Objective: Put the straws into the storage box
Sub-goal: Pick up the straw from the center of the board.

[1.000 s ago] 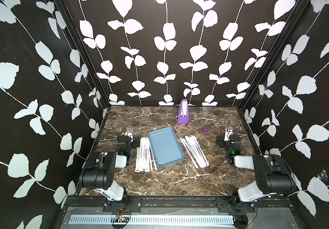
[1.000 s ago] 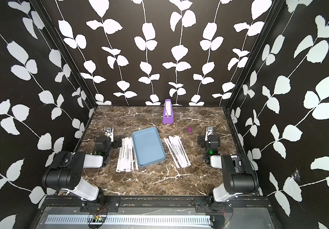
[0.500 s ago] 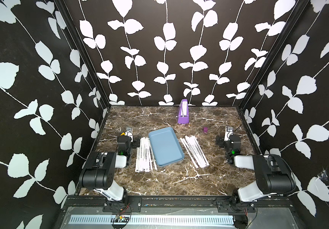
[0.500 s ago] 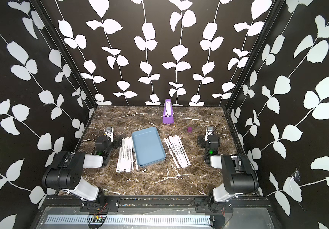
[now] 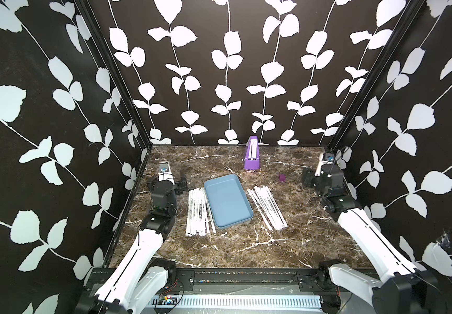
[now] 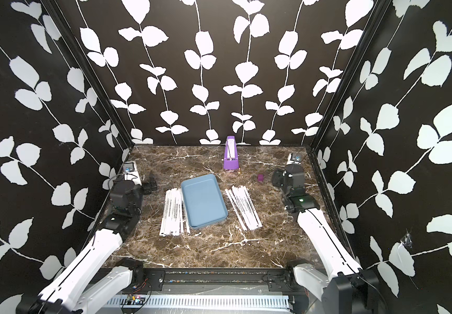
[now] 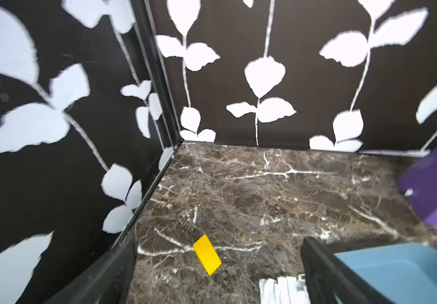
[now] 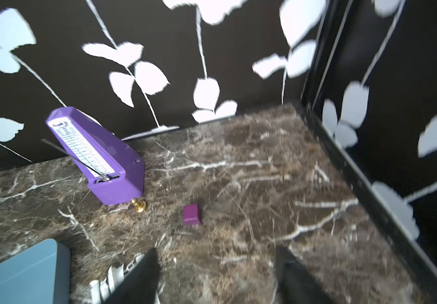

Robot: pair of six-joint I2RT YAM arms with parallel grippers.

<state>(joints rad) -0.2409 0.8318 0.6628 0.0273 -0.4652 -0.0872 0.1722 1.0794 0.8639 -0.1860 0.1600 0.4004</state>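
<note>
Straws [image 5: 197, 212], white paper-wrapped with dark print: two flat bundles on the marble tabletop [image 5: 246, 252]. One lies along the left long side of the storage box [image 5: 227, 201] at lower centre of the frame, its nearest sticks seemingly touching the rim. The second bundle [image 5: 267, 208] sits just right of the box, fanned out and apart from it. Storage box: light blue, shallow, empty in both top views. Neither bundle nor box has shifted over the last second. Change noted: both arms, folded low near the lower corners half a second ago, have risen and unfolded, and both wrist views are smeared by the motion. Left gripper [image 7: 218, 243]: fingers [image 7: 325, 273] spread wide and holding nothing, with a yellow block [image 7: 207, 254] on the tabletop beyond them; straw ends and a box corner show at lower right of that wrist view. Right gripper [image 8: 216, 250]: fingers [image 8: 138, 279] apart, holding nothing, with bare tabletop between them; straw ends show at lower left of that wrist view. Bystanders: purple metronome [image 5: 251, 155] by the back wall, with a small purple block [image 5: 282, 178] to its right. Assessment: task at its outset, with no straw yet in the box. Each arm appears to be starting toward its neighbouring bundle. The thin flat wrappers will likely be hard to pinch off the stone.
</note>
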